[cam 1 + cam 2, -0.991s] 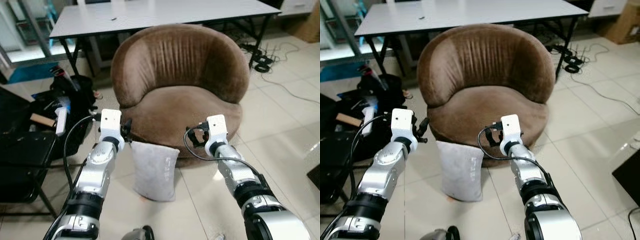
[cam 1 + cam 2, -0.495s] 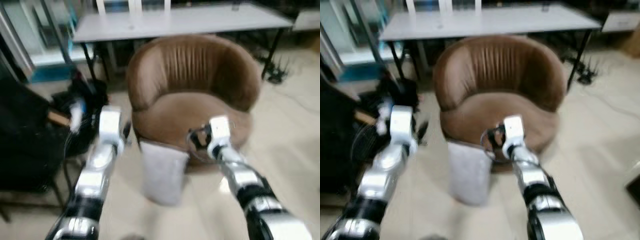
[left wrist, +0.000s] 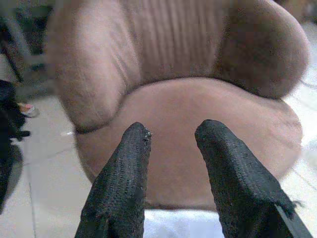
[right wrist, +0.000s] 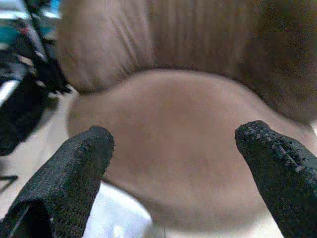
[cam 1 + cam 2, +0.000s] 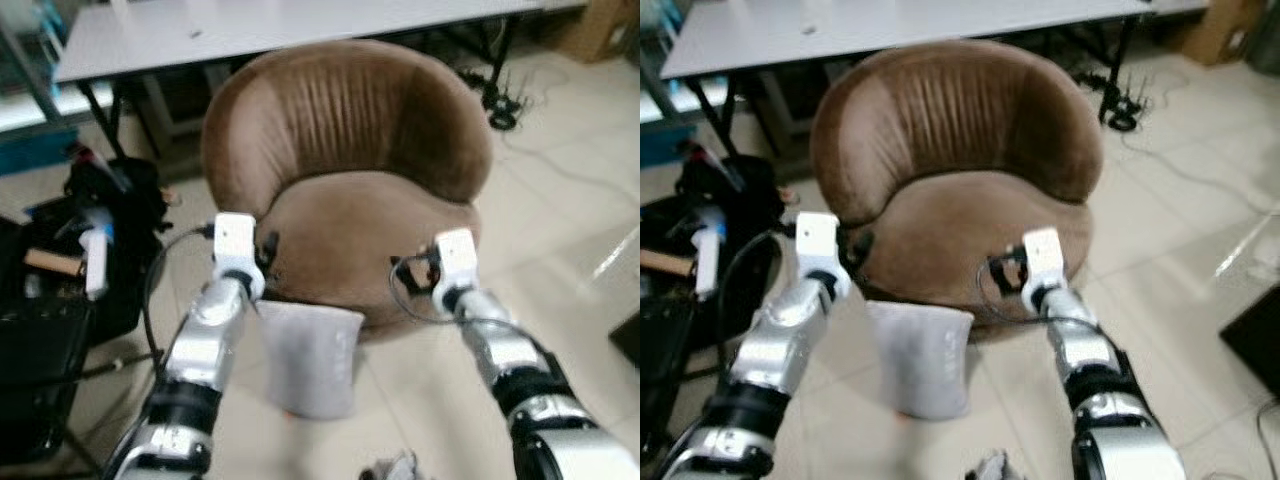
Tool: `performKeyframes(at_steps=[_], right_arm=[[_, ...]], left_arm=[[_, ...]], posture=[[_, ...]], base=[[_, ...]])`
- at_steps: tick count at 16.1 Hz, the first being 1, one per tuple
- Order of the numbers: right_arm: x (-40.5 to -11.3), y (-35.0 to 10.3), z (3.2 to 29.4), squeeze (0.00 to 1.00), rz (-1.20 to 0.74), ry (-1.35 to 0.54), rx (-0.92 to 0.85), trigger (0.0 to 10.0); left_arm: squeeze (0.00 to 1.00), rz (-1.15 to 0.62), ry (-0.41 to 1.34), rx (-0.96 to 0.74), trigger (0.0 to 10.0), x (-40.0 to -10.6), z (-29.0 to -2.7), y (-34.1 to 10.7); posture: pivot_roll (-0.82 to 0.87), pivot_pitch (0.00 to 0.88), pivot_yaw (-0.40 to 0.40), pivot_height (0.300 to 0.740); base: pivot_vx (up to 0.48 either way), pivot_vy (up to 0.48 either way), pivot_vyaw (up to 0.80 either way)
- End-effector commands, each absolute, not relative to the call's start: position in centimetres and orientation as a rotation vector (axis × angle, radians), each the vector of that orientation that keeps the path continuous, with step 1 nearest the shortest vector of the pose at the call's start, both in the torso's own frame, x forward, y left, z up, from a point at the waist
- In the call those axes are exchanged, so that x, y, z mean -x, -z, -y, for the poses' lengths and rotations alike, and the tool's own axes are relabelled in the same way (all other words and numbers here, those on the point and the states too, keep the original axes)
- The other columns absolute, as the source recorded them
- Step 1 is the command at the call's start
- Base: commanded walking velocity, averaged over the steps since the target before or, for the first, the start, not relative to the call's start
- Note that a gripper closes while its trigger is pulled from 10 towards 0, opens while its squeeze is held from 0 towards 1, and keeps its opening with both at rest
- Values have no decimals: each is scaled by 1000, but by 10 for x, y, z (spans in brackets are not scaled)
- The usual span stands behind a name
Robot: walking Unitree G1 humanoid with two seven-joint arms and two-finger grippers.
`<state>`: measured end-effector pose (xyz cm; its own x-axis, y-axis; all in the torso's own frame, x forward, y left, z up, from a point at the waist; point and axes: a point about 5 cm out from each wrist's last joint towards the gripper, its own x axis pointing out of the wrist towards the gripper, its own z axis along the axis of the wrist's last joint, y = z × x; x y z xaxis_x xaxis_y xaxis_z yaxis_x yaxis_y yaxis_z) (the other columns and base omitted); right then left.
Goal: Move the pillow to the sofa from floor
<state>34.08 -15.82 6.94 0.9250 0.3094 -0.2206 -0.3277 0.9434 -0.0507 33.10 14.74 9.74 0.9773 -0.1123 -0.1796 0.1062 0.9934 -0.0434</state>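
Tiled floor | pillow point(image 5: 308, 358) upright, seemingly touching sofa point(image 5: 345, 170) | left gripper point(image 3: 171, 144), right gripper point(image 4: 178, 148) above, parted, empty

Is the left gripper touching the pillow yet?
Apart. In the left wrist view the left gripper has open fingers out over the pillow's top edge, facing the sofa, with nothing between them.

I see a light grey pillow point(image 5: 308, 355) on the pale cream tiled floor point(image 5: 560, 210). At its 12 o'clock, the sofa point(image 5: 350, 150) is brown velvet with ribbed vertical lines. My arms are silver, each pincer black-fingered. The surface point(image 5: 250, 25) beyond is white.
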Motion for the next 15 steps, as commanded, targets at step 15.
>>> performKeyframes(at_steps=[15], right_arm=[[-348, -76, 101, 0, -177, -440, -11, 10000]], left_arm=[[0, -212, 32, 2, 10000, -322, -165, -79]], posture=[[45, 0, -26, 740]], base=[[22, 0, 0]])
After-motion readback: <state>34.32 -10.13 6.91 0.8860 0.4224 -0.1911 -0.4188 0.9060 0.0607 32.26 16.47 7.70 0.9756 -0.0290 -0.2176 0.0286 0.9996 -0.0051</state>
